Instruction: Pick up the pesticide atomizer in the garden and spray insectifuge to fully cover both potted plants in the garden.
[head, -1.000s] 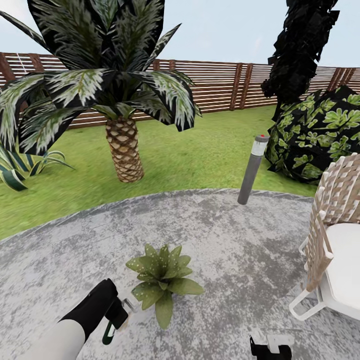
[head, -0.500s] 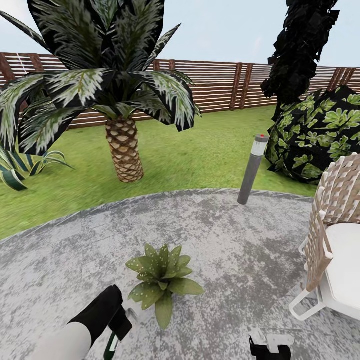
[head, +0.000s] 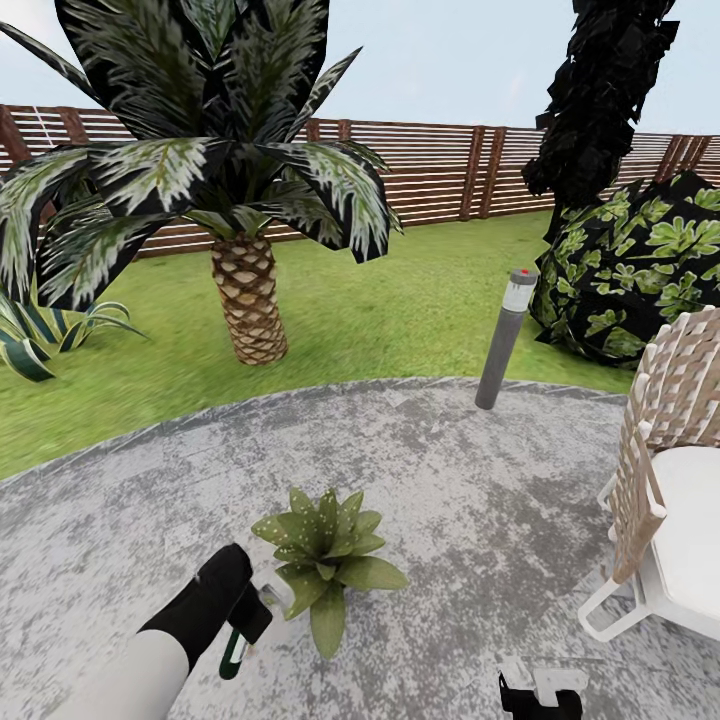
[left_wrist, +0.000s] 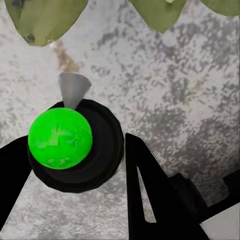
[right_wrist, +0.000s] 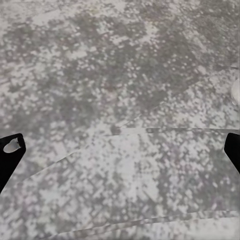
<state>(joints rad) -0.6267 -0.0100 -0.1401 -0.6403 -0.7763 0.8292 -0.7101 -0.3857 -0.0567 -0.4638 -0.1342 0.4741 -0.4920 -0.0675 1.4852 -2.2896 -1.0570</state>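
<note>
You have one round grey patio (head: 480, 480) under you, ringed by lawn (head: 380, 300) and one slatted fence (head: 430, 170). One scaly palm (head: 245, 290) stands on the grass, one dark tree (head: 600, 90) and one leafy bush (head: 640, 265) to its right, one striped agave (head: 40, 335) at the left edge. One white woven chair (head: 670, 500) and one grey post lamp (head: 507, 340) sit at the patio's right side.

You see one potted plant (head: 325, 555), a low rosette of pointed, pale-speckled leaves.

Your left gripper (head: 250, 620) pinches the one atomizer (head: 262, 612): black head, dark green handle loop hanging below. In the left wrist view its black fingers (left_wrist: 150, 195) flank a black collar with a bright green knob (left_wrist: 60, 138), the grey nozzle pointing past the fingertips at the leaves just beyond.

Your right gripper (head: 540, 700) has its fingers (right_wrist: 10, 155) spread wide over bare paving.
</note>
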